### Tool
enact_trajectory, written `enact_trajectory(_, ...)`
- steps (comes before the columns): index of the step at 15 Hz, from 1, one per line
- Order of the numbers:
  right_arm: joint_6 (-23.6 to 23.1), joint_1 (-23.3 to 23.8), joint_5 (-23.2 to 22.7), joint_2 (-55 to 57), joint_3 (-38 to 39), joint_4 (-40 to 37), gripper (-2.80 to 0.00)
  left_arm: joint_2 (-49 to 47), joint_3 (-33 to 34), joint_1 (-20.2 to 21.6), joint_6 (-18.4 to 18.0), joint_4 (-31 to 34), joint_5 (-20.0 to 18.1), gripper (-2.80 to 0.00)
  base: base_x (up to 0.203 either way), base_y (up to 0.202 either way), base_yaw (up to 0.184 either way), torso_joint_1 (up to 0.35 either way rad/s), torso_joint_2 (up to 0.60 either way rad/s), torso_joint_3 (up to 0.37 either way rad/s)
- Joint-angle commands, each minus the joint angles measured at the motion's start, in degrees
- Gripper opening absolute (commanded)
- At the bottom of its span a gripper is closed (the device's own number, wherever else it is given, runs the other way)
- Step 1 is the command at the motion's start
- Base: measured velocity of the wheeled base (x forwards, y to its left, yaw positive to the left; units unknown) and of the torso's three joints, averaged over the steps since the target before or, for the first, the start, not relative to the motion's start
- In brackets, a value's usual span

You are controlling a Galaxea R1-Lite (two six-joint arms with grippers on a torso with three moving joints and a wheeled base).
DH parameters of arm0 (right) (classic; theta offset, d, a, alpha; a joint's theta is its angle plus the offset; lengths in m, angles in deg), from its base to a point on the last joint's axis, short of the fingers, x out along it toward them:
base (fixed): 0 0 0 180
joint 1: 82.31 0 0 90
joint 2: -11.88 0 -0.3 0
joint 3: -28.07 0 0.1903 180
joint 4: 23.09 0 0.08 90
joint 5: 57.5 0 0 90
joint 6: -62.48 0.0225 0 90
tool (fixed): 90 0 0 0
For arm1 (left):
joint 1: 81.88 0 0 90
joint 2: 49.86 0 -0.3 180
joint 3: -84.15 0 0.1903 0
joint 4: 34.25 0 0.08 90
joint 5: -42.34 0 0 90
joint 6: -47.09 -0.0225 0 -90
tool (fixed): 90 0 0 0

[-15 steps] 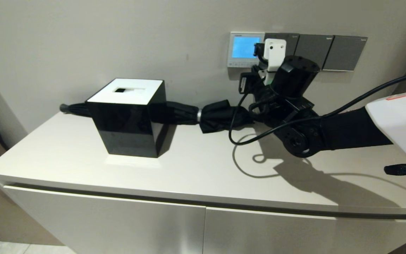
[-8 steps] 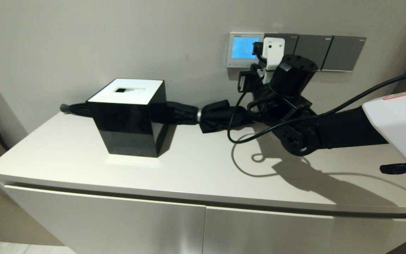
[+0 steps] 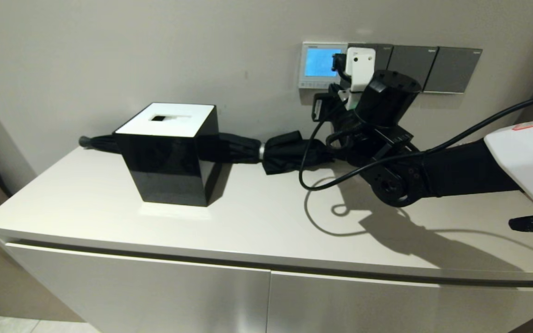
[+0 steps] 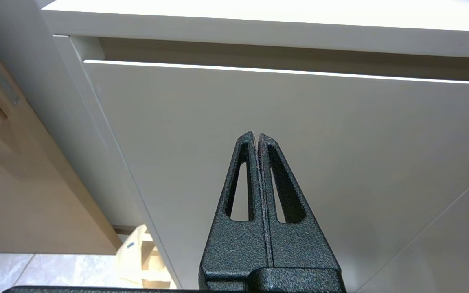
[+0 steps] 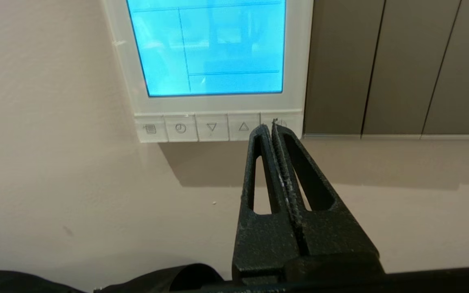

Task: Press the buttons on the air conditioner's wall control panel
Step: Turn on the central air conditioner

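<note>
Right end effector (image 5: 268, 125), fingers together, hides last of buttons (image 5: 211, 127); contact unclear.

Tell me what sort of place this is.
Probably a home or hotel room: a white-framed wall thermostat with lit blue screen beside dark grey switch plates, above a pale cabinet holding a black tissue box and folded black umbrella.

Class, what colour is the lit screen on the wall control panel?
Bright blue screen, clearest in the right wrist view.
</note>
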Motion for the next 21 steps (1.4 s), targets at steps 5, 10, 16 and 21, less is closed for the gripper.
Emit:
enact_trajectory(5,-0.19,0.30,-0.13,0.48,-1.48,-0.25,-2.80,0.00,0.00,0.04,0.00,-0.03,-0.01,-2.80,0.000,0.000,0.000,0.000,0.00,0.000)
enact_trajectory(10,-0.19,0.39,-0.14,1.89,-3.12,-1.19,-2.80,0.00,0.00,0.04,0.00,-0.05,-0.01,-2.80,0.000,0.000,0.000,0.000,0.00,0.000)
enact_trajectory(16,-0.19,0.39,-0.05,1.50,-2.58,-0.82,-2.80,-0.08,0.00,0.04,0.00,0.04,-0.01,-2.80,0.000,0.000,0.000,0.000,0.00,0.000)
enact_trajectory(21,0.10,0.39,-0.05,-0.09,-0.04,-0.23,-2.80,-0.07,0.00,0.04,0.00,-0.02,-0.01,-2.80,0.000,0.000,0.000,0.000,0.00,0.000)
